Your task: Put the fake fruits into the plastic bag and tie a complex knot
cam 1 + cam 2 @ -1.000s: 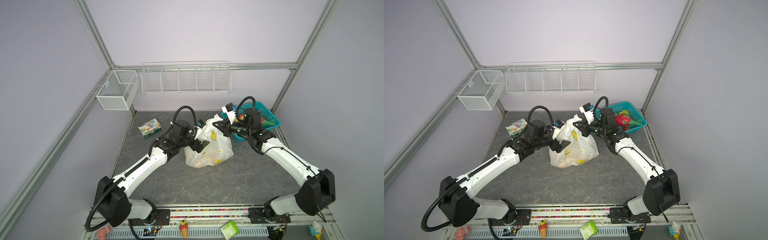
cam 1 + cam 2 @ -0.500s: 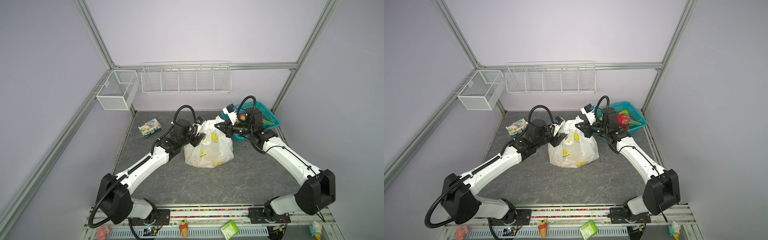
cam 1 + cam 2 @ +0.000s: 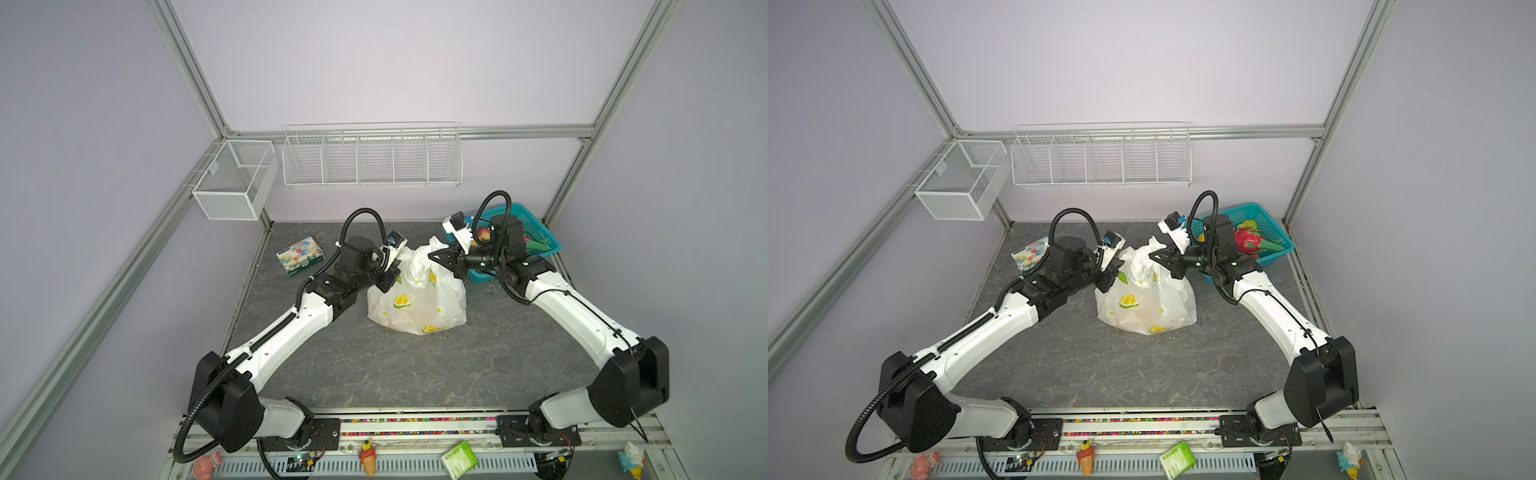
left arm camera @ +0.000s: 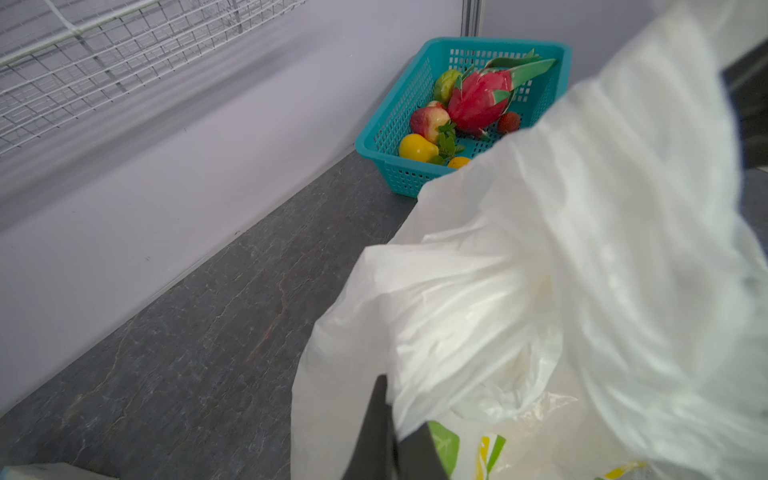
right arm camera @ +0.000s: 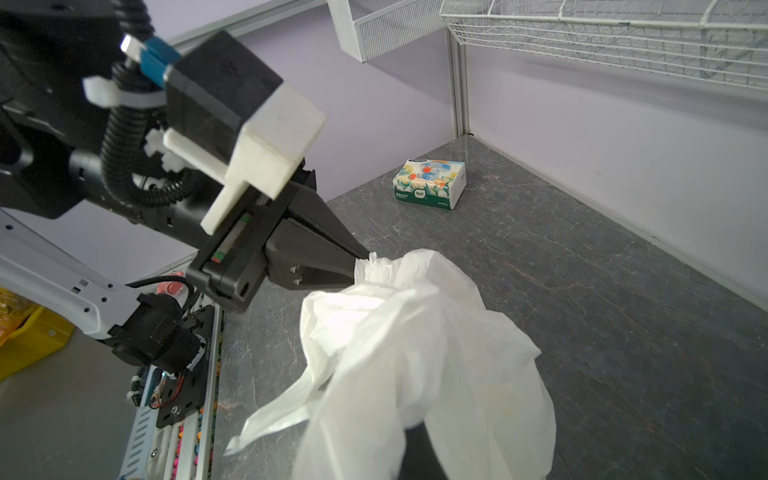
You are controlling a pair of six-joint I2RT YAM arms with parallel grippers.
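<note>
With your left gripper (image 5: 360, 268) and right gripper (image 3: 433, 256) each clamped on a plastic bag (image 3: 415, 307) handle, pull slowly away from the other gripper to tighten the knot (image 3: 416, 262).

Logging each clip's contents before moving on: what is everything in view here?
plastic bag: one, white with lemon print, table centre
fake fruits: at least six, red, yellow, green, in the basket
basket: one, teal, back right corner
printed cardboard box: one, multicoloured, back left
wire rack: one, white, back wall
mesh bin: one, white, left frame
small figurines: three, mixed colours, front rail
green packet: one, front rail
table: one, dark grey
left gripper: black, shut on plastic bag handle
right gripper: black, shut on plastic bag handle
</note>
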